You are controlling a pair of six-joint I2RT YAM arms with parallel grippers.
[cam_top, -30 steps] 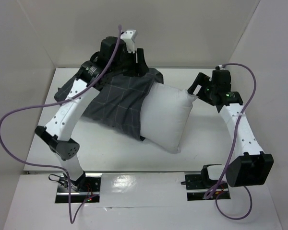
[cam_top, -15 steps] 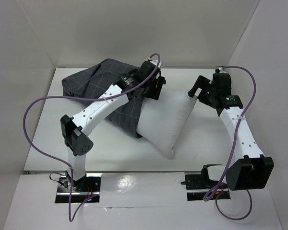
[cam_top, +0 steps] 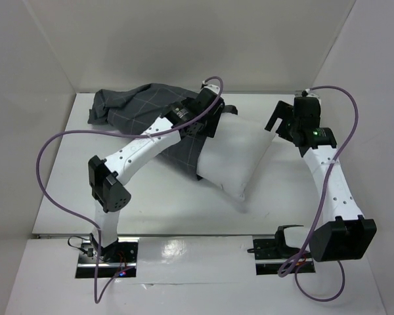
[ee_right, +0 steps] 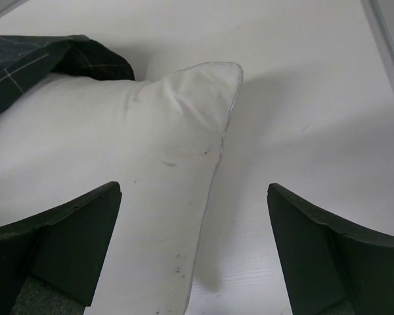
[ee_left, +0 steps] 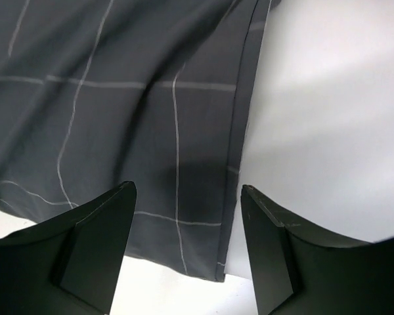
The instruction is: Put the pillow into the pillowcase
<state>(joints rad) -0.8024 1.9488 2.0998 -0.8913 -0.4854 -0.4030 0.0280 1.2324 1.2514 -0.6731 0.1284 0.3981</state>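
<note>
Hovering over pillowcase (ee_left: 85, 118) hem with left gripper (ee_left: 187, 190) spread wide, pillow (cam_top: 236, 154) at 3 o'clock. Facing pillow's corner with right gripper (ee_right: 194, 190) parted.

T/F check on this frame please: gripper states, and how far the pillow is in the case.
1. The left gripper is open above the pillowcase hem. True.
2. The right gripper is shut on the pillow. False: it is open, with the pillow's corner ahead of it, ungripped.
3. The pillow is fully inside the pillowcase. False: most of it lies bare; the cloth overlaps only one end.
4. In the top view, the pillowcase lies left of the pillow. True.
</note>
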